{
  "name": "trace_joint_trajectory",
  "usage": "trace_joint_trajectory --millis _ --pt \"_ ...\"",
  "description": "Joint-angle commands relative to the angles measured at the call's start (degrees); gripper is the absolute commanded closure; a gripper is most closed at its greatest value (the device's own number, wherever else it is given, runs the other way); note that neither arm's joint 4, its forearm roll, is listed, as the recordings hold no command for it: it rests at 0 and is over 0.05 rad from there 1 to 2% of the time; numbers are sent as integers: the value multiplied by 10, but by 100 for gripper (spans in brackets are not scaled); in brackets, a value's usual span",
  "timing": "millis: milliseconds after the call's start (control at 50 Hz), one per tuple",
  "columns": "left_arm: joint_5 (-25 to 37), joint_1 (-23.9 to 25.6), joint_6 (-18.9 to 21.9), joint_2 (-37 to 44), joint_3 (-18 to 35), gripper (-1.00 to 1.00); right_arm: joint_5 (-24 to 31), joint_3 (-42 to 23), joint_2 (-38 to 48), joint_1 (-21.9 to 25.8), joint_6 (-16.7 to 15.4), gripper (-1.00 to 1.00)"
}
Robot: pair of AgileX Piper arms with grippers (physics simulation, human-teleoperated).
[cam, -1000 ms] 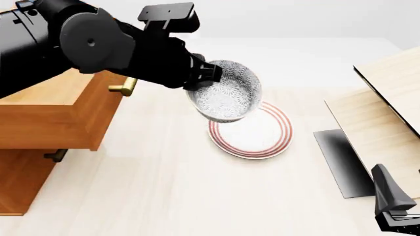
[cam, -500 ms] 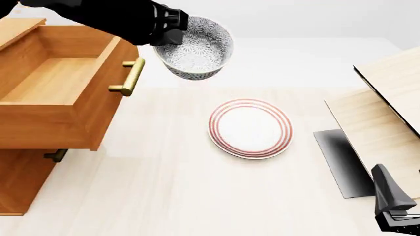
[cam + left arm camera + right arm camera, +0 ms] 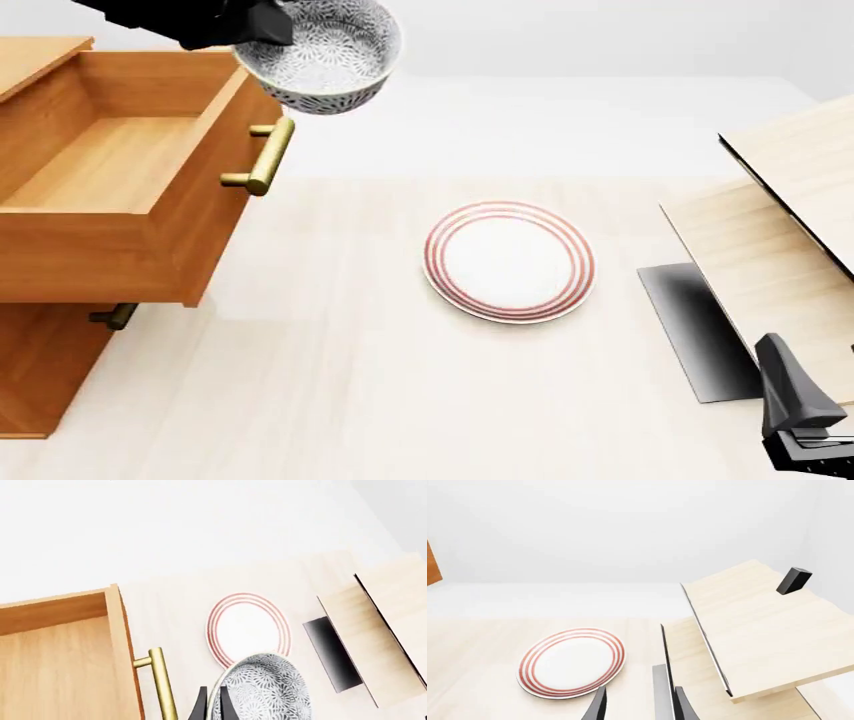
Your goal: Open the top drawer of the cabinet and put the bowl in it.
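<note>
No readable text, label, brand, number or sign appears in any of my views. The bowl (image 3: pixel 327 50) I carry bears only a speckled pattern, the plate (image 3: pixel 509 262) only red rings, and the cabinet (image 3: pixel 80 230) and worktop (image 3: pixel 400 380) are plain wood.

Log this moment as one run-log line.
top drawer: open | bowl: held aloft by left gripper, beside drawer handle | right gripper: idle, holding nothing

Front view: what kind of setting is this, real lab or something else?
Likely a simulated tabletop workspace, not a real room: a pale wood table against a blank white backdrop, holding only an orange-brown cabinet, a red-ringed plate and a pale panel structure, all rendered very cleanly.
</note>
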State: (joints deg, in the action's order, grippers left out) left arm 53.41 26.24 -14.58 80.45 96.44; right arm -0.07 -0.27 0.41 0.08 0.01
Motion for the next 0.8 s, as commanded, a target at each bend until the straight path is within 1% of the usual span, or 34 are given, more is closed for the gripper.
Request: trace_joint_trajectory --millis 20,220,600,800 --pt "-1 -40 -12 -31 -18 100 0 0 0 0 0 -100" --pt "-5 -68 -28 -57 -39 100 0 0 0 0 0 -100" --pt "-7 -119 -43 -89 -61 100 0 0 0 0 0 -100" --pt "-11 -150 -55 -110 -82 100 0 0 0 0 -1 -100"
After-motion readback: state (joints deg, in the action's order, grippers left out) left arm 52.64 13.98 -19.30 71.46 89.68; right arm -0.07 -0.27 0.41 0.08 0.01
